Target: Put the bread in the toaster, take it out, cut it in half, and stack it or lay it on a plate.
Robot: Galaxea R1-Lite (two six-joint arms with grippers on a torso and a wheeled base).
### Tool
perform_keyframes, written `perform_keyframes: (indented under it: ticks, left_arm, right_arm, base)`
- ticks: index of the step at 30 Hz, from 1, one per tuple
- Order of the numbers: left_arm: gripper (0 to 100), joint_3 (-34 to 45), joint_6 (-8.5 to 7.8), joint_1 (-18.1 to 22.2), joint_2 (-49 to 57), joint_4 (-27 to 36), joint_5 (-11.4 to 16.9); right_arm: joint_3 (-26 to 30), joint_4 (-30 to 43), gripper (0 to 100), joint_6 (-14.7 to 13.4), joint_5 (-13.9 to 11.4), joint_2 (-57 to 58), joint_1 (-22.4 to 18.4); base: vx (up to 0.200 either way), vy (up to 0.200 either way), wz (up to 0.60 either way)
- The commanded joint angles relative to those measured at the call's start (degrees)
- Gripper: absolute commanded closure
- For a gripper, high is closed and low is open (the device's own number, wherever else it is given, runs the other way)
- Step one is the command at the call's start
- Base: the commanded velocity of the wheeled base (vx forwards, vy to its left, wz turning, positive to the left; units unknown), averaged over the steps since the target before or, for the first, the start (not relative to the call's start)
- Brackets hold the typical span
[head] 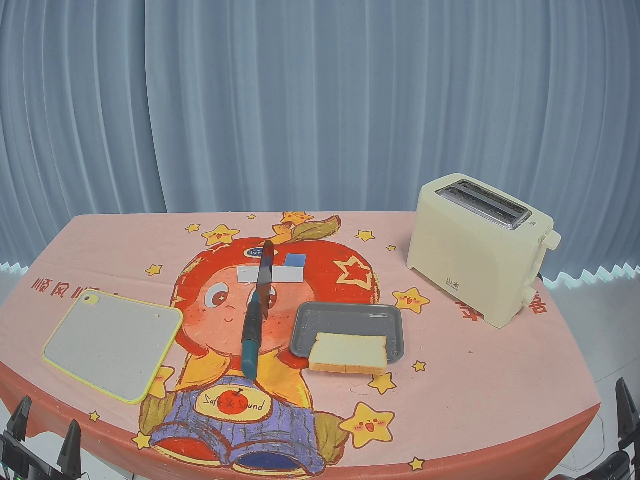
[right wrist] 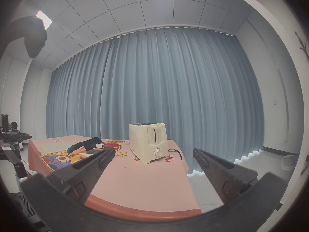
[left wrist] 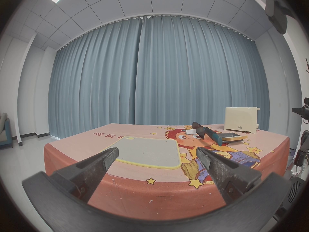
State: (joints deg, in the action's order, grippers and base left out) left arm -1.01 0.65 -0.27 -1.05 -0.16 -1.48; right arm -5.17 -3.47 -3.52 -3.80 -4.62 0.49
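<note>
Hovering left gripper (left wrist: pixel 156 152): jaws spread wide with nothing between them, just off the table's near edge at its left corner.
Right gripper (right wrist: pixel 154 152): likewise released and empty, just off the near edge at the right corner.
Bread (head: pixel 348 353): pale and square, lying flat across the near rim of the tray and partly overhanging onto the cloth. It sits forward and to the right of the left gripper, forward and to the left of the right gripper, and well apart from both.
Tray (head: pixel 347 315): grey, shallow and rectangular, just beyond the bread as seen from either gripper.
Toaster (head: pixel 480 248): cream, two-slot, upright, ahead of the right gripper and well apart from it. It lies farther from the left gripper than anything else on the table.
Knife (head: pixel 257 315): teal handle pointing toward the grippers, dark blade propped on a white rest (head: pixel 270 274). It lies between the cutting board and the tray, near the tray's left side.
Cutting board (head: pixel 110 343): grey with a yellow rim, flat, directly ahead of the left gripper and the nearest thing to it.
Table (head: pixel 467 381): draped in a pink cartoon cloth, with a blue curtain (head: pixel 320 88) behind.
</note>
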Motion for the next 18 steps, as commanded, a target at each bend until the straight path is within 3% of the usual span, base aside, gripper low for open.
perform_keyframes:
  ticks: [1,18]
  left_arm:
    - [0,1.01,-0.12,0.0,-0.09,0.07,-0.11]
    - [0,1.01,0.23,0.0,-0.09,0.07,-0.28]
  right_arm:
    - [-1.34,-0.13,0,-0.08,-0.24,-5.05,-0.14]
    - [-1.16,0.13,0,-0.08,-0.24,-5.58,-0.49]
  base:
    - [0.0,0.0,0.0]
    - [0.0,0.0,0.0]
